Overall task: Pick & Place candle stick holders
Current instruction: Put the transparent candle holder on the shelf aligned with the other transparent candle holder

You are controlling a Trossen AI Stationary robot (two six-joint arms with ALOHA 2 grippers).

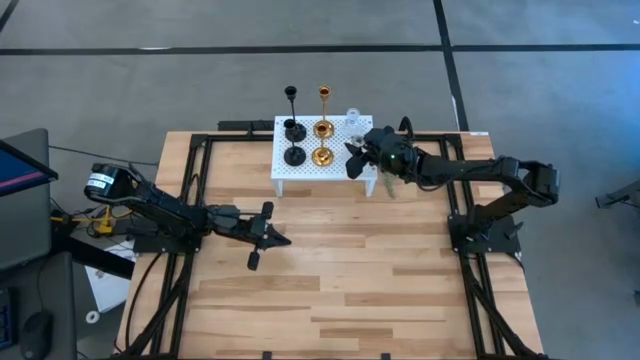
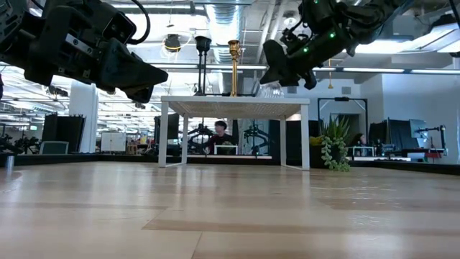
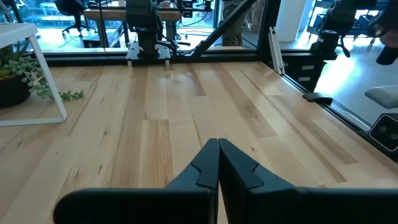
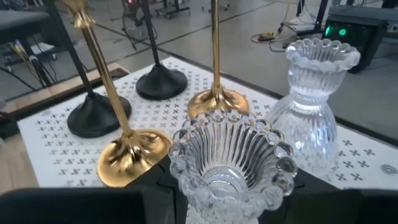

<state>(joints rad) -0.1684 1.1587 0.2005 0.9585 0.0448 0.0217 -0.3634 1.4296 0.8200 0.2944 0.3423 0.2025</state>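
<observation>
The right gripper (image 1: 357, 157) is over the right end of the white perforated stand (image 1: 300, 172), and its fingers are clamped partway closed around a clear glass holder (image 4: 229, 163), the one with the beaded rim. In the right wrist view that glass sits right between the fingers, mouth facing the camera. Whether its base is touching the stand or hanging just above it, I honestly can't tell. Just past the fingers on one side stands the second clear glass holder (image 4: 313, 106), upright on the stand and close to the held one but not touching it. Ahead of the fingers are the two gold holders (image 4: 132, 152), thin stems up, round bases on the perforated top, and beyond those the two black holders (image 4: 98, 115), also upright. From above they form two neat columns, black on the far left of the stand, gold next to them. A small green potted plant (image 2: 332, 147) sits on the table by the stand's right side, under the right arm. The left gripper (image 1: 262, 235) is well apart from all of it, out over the bare wooden table (image 1: 340, 290), fingers pinched fully together with nothing in them.
</observation>
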